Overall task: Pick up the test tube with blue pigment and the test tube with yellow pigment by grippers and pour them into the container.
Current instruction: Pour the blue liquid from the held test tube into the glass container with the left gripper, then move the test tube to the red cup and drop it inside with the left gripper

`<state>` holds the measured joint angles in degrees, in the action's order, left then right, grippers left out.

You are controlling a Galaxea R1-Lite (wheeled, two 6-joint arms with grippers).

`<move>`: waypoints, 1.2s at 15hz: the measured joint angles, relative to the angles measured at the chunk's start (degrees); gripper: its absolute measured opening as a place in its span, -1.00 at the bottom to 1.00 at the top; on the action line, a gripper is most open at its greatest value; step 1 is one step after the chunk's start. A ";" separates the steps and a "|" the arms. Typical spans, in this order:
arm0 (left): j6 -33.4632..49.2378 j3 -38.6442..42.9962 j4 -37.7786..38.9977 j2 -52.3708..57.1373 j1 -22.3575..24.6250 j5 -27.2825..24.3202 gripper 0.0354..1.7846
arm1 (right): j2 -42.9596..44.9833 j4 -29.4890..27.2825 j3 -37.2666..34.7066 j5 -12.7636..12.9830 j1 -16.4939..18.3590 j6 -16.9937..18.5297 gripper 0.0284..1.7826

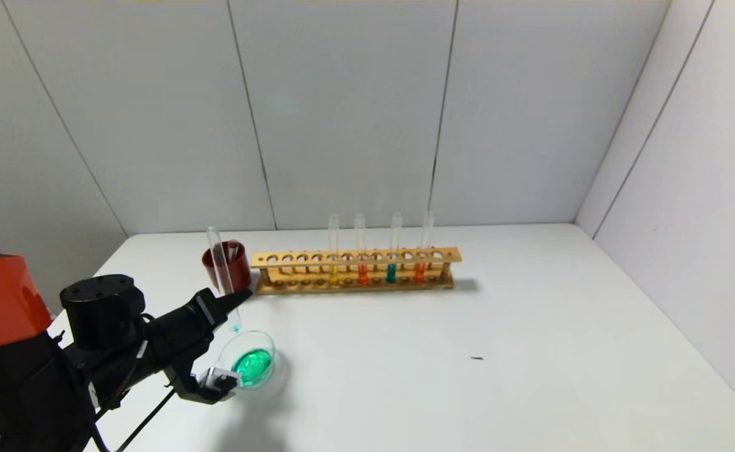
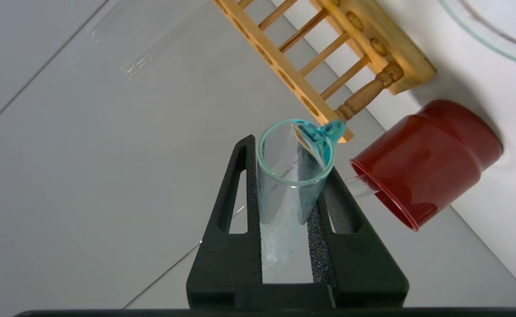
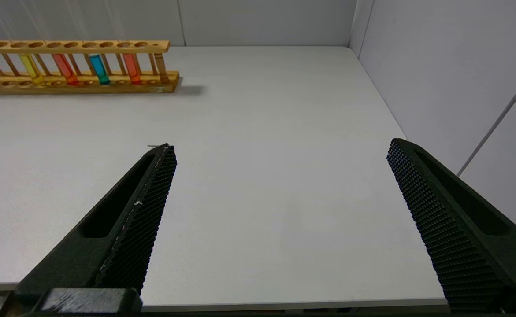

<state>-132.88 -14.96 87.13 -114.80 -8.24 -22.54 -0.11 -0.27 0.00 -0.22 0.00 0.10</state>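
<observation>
My left gripper point(image 1: 236, 296) is shut on a clear test tube point(image 1: 221, 263), held tilted mouth-down over the glass container point(image 1: 272, 349). The tube is almost empty, with a blue drop hanging at its mouth point(image 2: 333, 130); the fingers point(image 2: 235, 207) clamp its body. The container holds green-teal liquid. In the wooden rack point(image 1: 354, 257) stand a tube with yellow pigment point(image 1: 333, 275) and one with blue-teal pigment point(image 1: 391, 272), both also in the right wrist view, yellow point(image 3: 32, 70) and blue point(image 3: 99, 72). My right gripper point(image 3: 280, 147) is open and empty, well above the table's near right side.
A dark red cup point(image 1: 229, 267) behind the held tube has a clear empty tube in it point(image 2: 361, 185). Two tubes with orange liquid point(image 1: 362, 274) stand in the rack. A small dark speck point(image 1: 477, 358) lies on the white table. Walls close in behind and on the right.
</observation>
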 joint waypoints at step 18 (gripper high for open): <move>94.32 -28.48 -37.51 23.93 -8.53 50.29 -0.65 | 0.00 0.06 0.00 -0.02 0.00 0.00 0.96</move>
<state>-38.56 -43.44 49.62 -90.87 -16.77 27.75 -0.11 -0.21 0.00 -0.24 0.00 0.10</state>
